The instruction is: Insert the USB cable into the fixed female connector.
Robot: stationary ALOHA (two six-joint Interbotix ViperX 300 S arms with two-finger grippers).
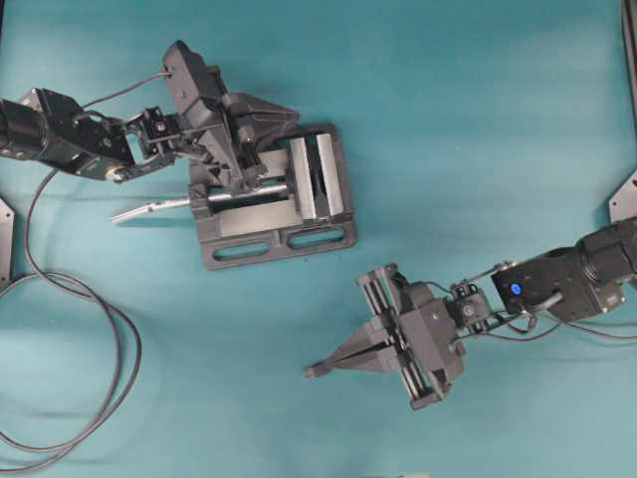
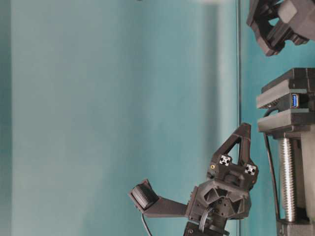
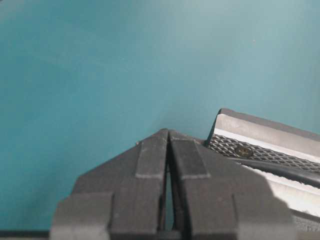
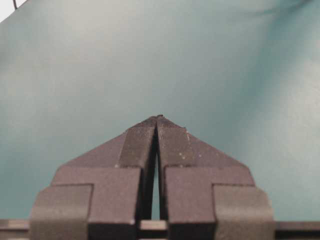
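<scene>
The fixed female connector (image 2: 294, 100) is a small black block with a blue port, clamped between the jaws of the grey vise (image 1: 269, 227). Its dark lead (image 3: 285, 169) crosses the knurled vise jaw. My left gripper (image 1: 296, 117) hovers at the vise's far edge, shut with nothing between its fingers; in the left wrist view the left gripper (image 3: 167, 132) has the vise jaw just to its right. My right gripper (image 1: 311, 371) is over bare mat below and right of the vise, shut on a small dark piece at its fingertips, and in the right wrist view the right gripper (image 4: 158, 118) has only mat ahead. The USB cable is out of view.
A long dark cord (image 1: 117, 329) loops over the mat at the left, running under the left arm. The vise's silver screw and handle (image 1: 149, 208) stick out to the left. A grey mount (image 1: 625, 197) sits at the right edge.
</scene>
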